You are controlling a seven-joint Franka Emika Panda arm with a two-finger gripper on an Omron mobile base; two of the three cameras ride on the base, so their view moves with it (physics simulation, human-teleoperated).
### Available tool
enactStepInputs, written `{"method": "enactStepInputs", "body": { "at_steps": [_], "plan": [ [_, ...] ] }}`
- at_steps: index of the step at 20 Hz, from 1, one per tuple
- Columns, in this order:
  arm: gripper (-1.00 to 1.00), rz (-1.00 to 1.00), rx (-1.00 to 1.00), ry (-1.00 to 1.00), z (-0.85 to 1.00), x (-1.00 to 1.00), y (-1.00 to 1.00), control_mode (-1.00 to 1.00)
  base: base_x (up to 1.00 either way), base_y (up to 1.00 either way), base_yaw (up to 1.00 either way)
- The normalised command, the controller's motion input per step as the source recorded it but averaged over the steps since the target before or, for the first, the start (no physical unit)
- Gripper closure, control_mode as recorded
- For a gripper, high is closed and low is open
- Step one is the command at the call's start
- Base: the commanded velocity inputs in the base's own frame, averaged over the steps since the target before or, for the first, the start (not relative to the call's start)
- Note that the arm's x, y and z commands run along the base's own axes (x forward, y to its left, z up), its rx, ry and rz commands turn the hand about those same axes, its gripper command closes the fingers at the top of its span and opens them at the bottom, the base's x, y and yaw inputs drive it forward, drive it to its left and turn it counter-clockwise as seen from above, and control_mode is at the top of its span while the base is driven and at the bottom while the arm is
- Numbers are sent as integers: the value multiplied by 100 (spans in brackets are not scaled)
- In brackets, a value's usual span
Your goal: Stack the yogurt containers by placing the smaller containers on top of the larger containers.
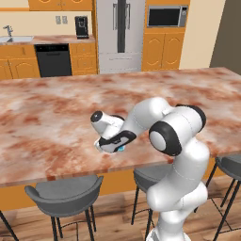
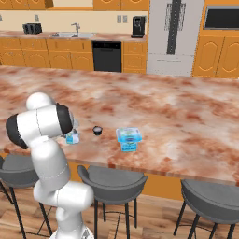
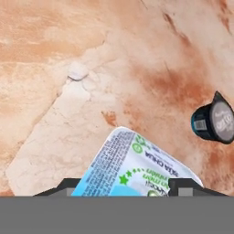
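**Nothing stacked yet; tool at the small pack**

You've got the tool down over the small blue pack, a finger on each side; can't tell if it's pinching yet. Dark cup sits alone on the bench, btwn small pack & wide green-marked pack. Left to do: both small ones onto the wide pack, imo.

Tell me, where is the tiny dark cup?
The tiny dark cup sits on the marble counter, between the small blue pack to its left and the bigger blue pack to its right in the right base view.
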Motion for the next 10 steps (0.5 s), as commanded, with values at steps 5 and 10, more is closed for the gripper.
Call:
{"method": "enactStepInputs", "body": {
  "at_steps": [5,10],
  "plan": [
    [100,0,0,-3,0,-2,0,-100,0,0,0],
    [100,0,0,-15,19,-15,0,-100,0,0,0]
  ]
}}
